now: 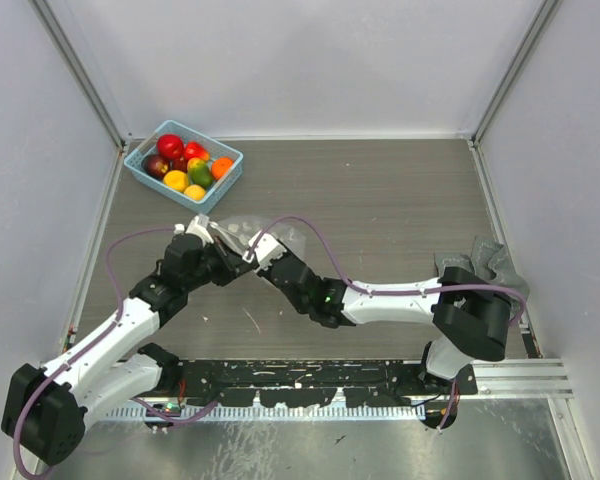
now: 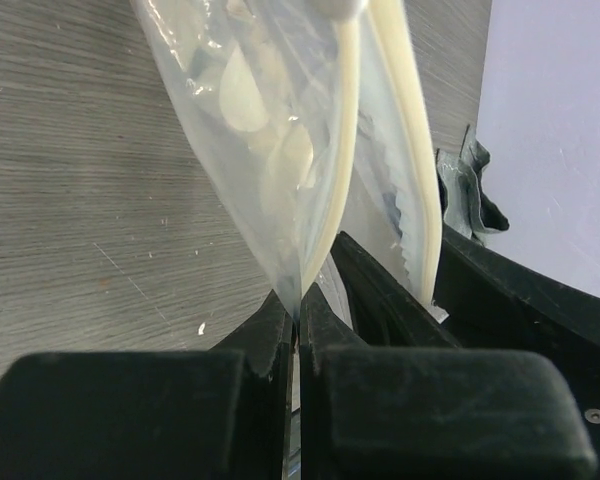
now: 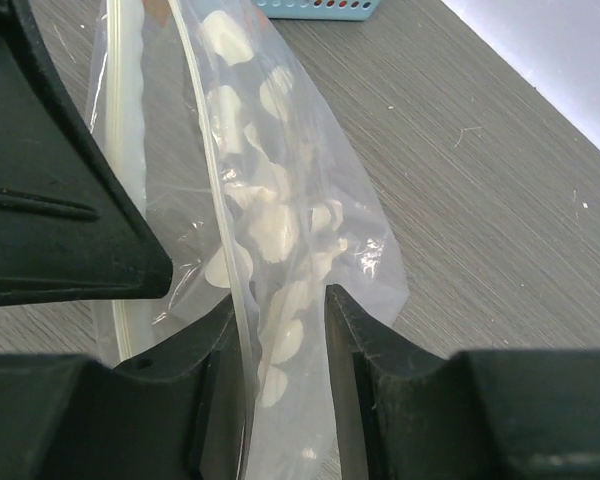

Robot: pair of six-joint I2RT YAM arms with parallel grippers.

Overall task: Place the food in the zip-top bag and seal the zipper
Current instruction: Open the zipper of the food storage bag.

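Clear zip-top bag (image 3: 280, 230) with white flecks; food (image 1: 188, 165) red, dark red, yellow, orange, green.

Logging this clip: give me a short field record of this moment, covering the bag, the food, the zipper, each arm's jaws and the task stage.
zip-top bag: clear, between the two arms, no food visible inside
food: all in the light-blue basket, far left of the table
zipper: strips look apart, not sealed
left gripper: jaws shut on the bag's film
right gripper: jaws apart, bag film running between them
stage: nothing bagged yet
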